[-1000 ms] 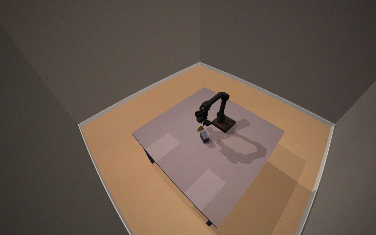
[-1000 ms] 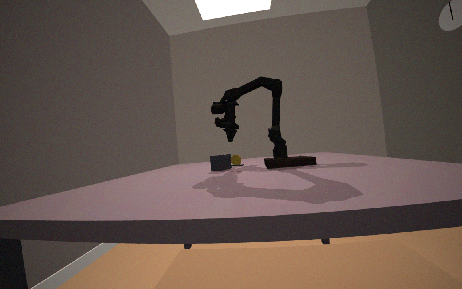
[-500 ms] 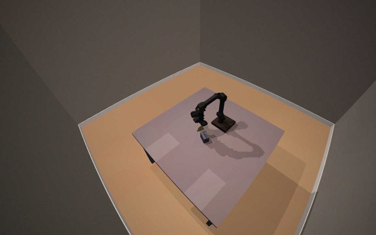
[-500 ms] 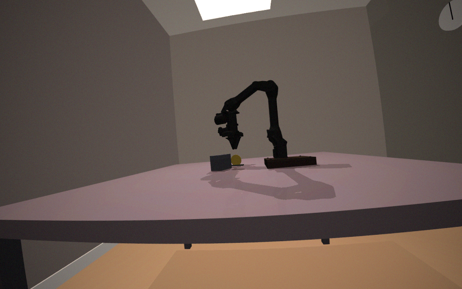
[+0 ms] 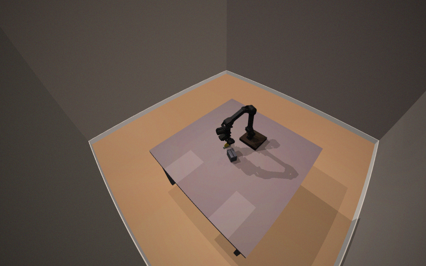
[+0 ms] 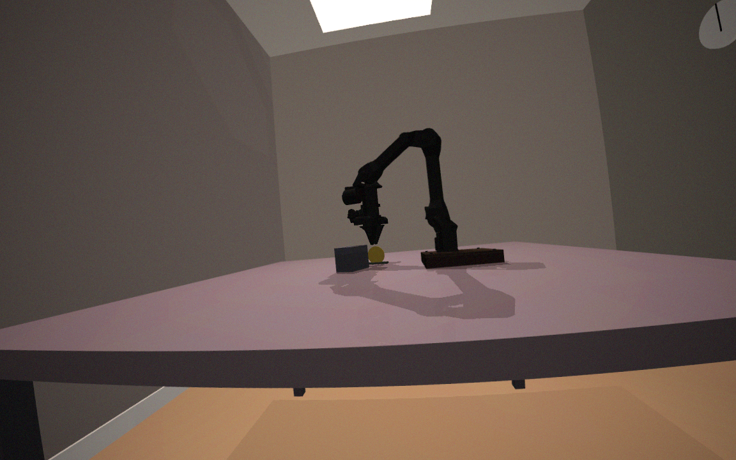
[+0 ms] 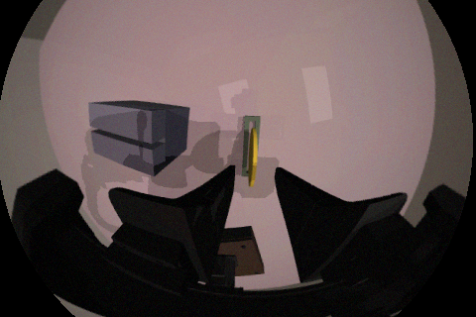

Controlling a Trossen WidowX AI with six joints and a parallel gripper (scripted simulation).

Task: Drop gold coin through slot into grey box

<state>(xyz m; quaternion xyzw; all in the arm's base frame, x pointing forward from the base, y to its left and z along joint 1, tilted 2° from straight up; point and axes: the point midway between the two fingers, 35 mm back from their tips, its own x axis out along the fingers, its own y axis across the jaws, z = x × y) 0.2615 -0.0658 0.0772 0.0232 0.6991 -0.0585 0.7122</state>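
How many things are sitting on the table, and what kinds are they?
Gold coin: 1
Green holder: 1
Grey box: 1
Robot arm on a brown base: 1
Total: 4
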